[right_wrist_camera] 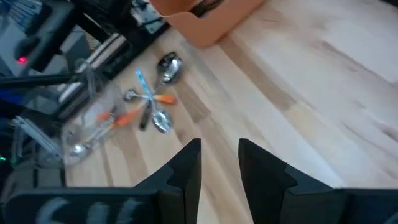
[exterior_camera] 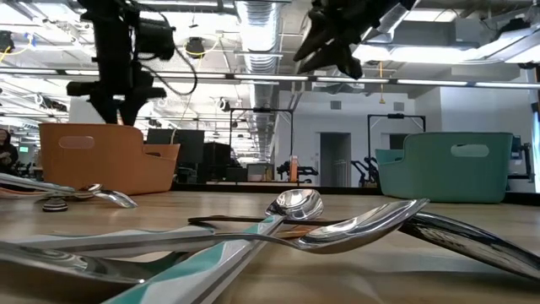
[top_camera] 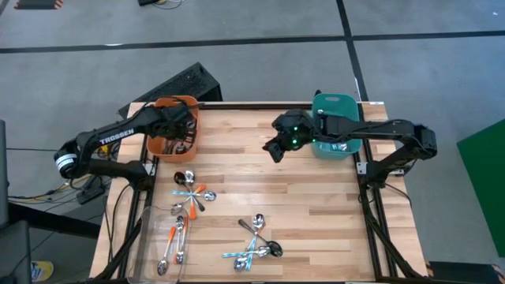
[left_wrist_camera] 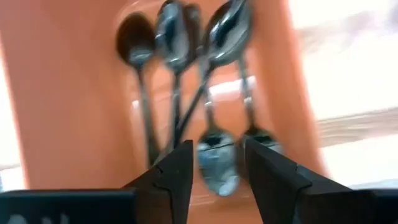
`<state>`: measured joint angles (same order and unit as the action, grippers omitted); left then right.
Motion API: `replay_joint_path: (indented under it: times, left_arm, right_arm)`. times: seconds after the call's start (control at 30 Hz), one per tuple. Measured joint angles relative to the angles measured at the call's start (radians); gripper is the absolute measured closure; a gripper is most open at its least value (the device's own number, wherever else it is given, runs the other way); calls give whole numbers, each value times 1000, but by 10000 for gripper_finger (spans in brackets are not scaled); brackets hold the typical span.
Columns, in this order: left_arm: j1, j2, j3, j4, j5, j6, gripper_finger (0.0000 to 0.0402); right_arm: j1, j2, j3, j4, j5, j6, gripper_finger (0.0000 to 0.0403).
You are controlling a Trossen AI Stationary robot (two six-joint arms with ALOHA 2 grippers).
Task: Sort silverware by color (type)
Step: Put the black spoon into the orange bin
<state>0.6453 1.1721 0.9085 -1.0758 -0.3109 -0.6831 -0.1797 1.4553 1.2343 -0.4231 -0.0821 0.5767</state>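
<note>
From the high view, the left gripper (top_camera: 180,126) hangs over the orange bin (top_camera: 162,146) at the table's (top_camera: 316,205) far left corner, while the right gripper (top_camera: 278,146) hovers above bare wood just beside the teal bin (top_camera: 335,102). Loose spoons lie in two clusters: one (top_camera: 189,193) near the left side, another (top_camera: 256,241) toward the near edge, and a few sit in a clear tray (top_camera: 150,237) at the near left.

The low view shows crossed spoons (exterior_camera: 295,219) close up, with both bins standing behind them.

In the left wrist view, the fingers (left_wrist_camera: 180,177) stand apart and hold nothing, right above dark spoons (left_wrist_camera: 180,68) lying in the orange bin (their bowls shine).

In the right wrist view, the fingers (right_wrist_camera: 186,171) are parted and empty over the wood, with the left cluster of spoons (right_wrist_camera: 152,102) farther off.
</note>
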Motion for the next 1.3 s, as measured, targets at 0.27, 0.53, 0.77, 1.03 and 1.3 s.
replay_joint_path:
  times: [0.27, 0.53, 0.77, 1.03, 1.3]
  left_arm:
    - [-200, -107, 39, 259, 121, -36, 271]
    - [-438, -120, 39, 511, 121, 51, 280]
    - [-528, -141, 38, 603, 164, 173, 280]
    - [-761, -203, 38, 657, 205, 230, 280]
    - [-1029, -161, 37, 690, -8, 219, 280]
  right_arm:
    - [102, 69, 2, -73, 0, -13, 275]
    - [234, 173, 2, -48, 3, 118, 275]
    - [373, 254, 2, -1, 33, 332, 275]
    - [553, 352, 3, 66, 24, 492, 275]
    - [655, 413, 4, 109, 37, 534, 274]
